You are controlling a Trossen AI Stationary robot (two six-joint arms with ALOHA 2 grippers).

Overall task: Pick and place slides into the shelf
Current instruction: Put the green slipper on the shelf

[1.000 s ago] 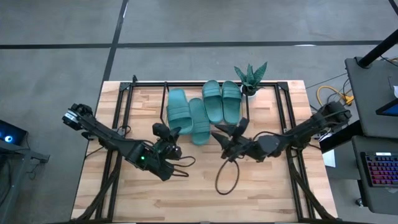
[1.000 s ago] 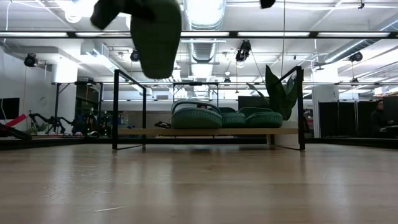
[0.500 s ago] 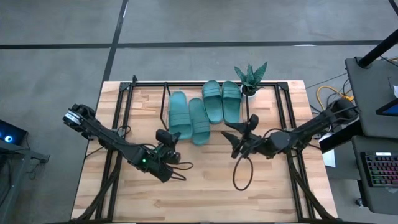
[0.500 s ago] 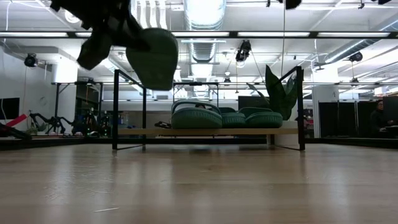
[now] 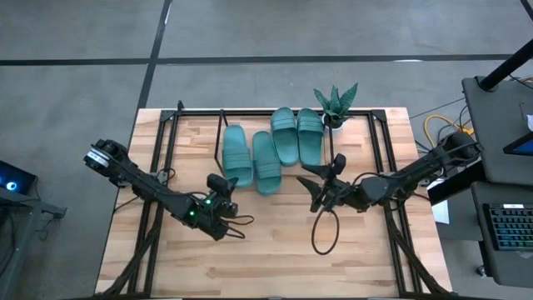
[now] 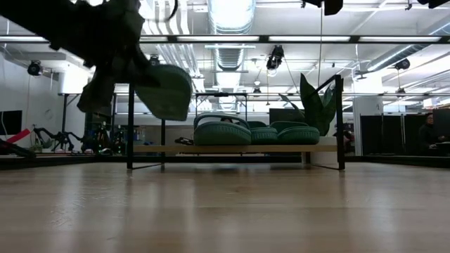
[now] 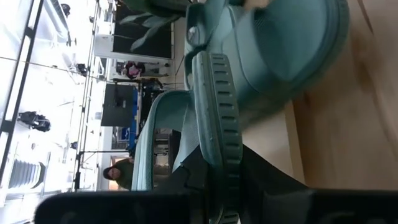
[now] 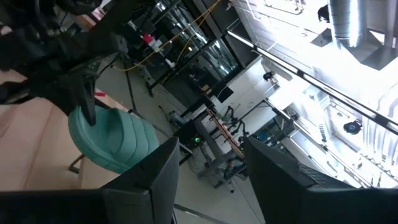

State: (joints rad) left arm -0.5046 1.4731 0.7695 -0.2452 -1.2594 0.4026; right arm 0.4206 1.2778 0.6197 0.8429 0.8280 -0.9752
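My left gripper [image 5: 220, 193] is shut on one teal slide [image 5: 236, 156], which also shows raised above the table in the low view [image 6: 165, 91]. Three more teal slides [image 5: 266, 162] [image 5: 285, 136] [image 5: 309, 136] lie soles down on the shelf board [image 6: 235, 148]. My right gripper [image 5: 321, 182] is open and empty, right of the slides and near the table's middle. In its wrist view [image 8: 214, 186] the held slide [image 8: 112, 140] shows farther off. My left gripper pinches the slide's ribbed sole edge [image 7: 217, 134] at its near end between its two fingers. The fingers come from the table's near side and lie along the slide. The slide is lifted clear and tipped toward its side, its far end pointing at the shelf.
A spiky green potted plant [image 5: 336, 104] stands at the shelf's far right corner. A black cable loop [image 5: 325, 233] hangs from my right gripper above the table. The larger black frame [image 5: 162, 167] runs along both table sides. Bare wood shows at the near edge.
My left gripper has come down and a little toward the table's near edge with the slide. The slide has stayed nearly level and has tilted a little toward its side. My right gripper drew back toward the table's right edge, then kept still.
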